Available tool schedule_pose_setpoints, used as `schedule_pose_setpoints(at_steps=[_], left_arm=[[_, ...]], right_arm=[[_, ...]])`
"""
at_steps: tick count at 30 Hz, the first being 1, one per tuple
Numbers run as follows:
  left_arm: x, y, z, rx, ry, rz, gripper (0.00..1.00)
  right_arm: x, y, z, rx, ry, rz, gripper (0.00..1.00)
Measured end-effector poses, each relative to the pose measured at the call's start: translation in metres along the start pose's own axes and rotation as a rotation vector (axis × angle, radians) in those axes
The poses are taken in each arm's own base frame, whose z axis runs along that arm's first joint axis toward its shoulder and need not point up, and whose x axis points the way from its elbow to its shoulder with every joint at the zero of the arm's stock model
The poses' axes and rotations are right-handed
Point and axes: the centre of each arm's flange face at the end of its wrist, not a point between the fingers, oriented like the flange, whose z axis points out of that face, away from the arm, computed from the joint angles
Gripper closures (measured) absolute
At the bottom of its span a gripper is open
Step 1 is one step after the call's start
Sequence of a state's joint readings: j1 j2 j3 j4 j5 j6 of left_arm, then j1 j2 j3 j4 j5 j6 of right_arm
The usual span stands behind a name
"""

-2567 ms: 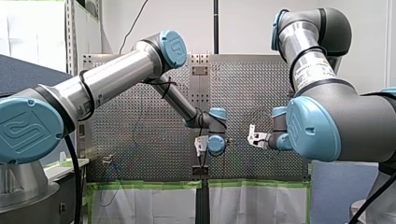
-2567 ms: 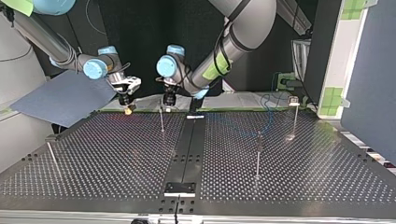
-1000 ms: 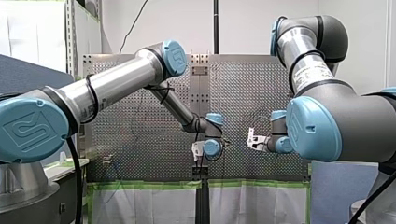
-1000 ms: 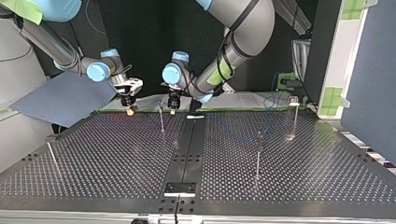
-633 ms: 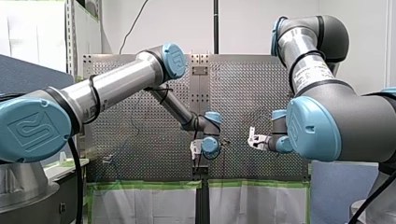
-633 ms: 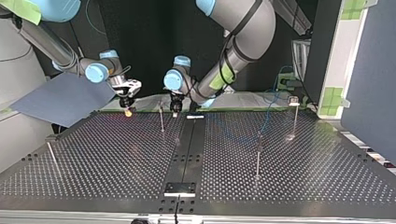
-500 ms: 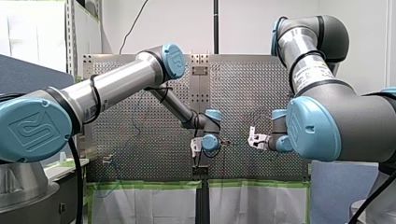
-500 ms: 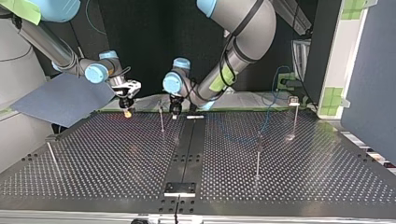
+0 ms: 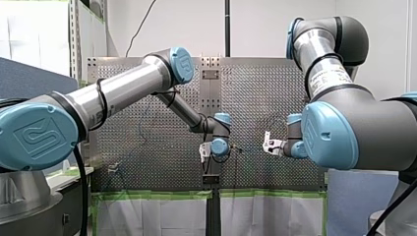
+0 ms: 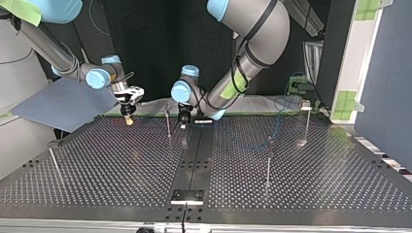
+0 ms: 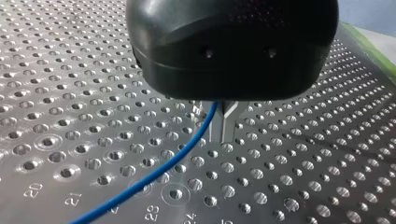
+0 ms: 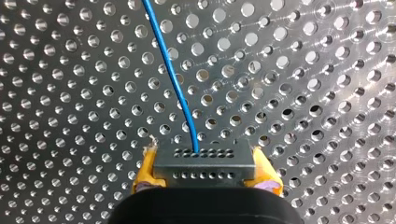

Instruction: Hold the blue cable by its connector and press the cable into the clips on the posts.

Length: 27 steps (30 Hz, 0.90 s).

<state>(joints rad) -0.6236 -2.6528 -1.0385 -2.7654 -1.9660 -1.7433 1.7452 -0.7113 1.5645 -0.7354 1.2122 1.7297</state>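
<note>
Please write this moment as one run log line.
right hand: shut on connector | cable: leaves connector, runs past left hand

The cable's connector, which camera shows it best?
The right wrist view: the connector sits clamped between my right gripper's yellow pads, with the blue cable leaving its face. The top view shows only a yellowish speck at that gripper. The front and left wrist views do not show it.
</note>
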Motion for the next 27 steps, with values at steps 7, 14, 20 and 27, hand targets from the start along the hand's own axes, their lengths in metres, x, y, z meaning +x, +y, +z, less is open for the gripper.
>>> schedule_pose_setpoints(at_steps=[7,14,20,27], left_arm=[[0.001,0.001,-0.002,-0.004,0.017,0.022,0.46],[0.005,0.005,-0.008,-0.046,0.051,0.081,0.0],[0.005,0.008,-0.014,-0.092,0.084,0.125,0.0],[-0.013,0.004,-0.025,-0.101,0.116,0.153,0.0]], right_arm=[[0.002,0.001,0.002,-0.001,0.002,0.0,1.0],[0.003,0.0,0.003,0.001,0.001,0.001,1.0],[0.003,0.0,0.003,0.002,0.0,0.003,1.0],[0.003,0.0,0.003,0.006,0.0,0.005,1.0]])
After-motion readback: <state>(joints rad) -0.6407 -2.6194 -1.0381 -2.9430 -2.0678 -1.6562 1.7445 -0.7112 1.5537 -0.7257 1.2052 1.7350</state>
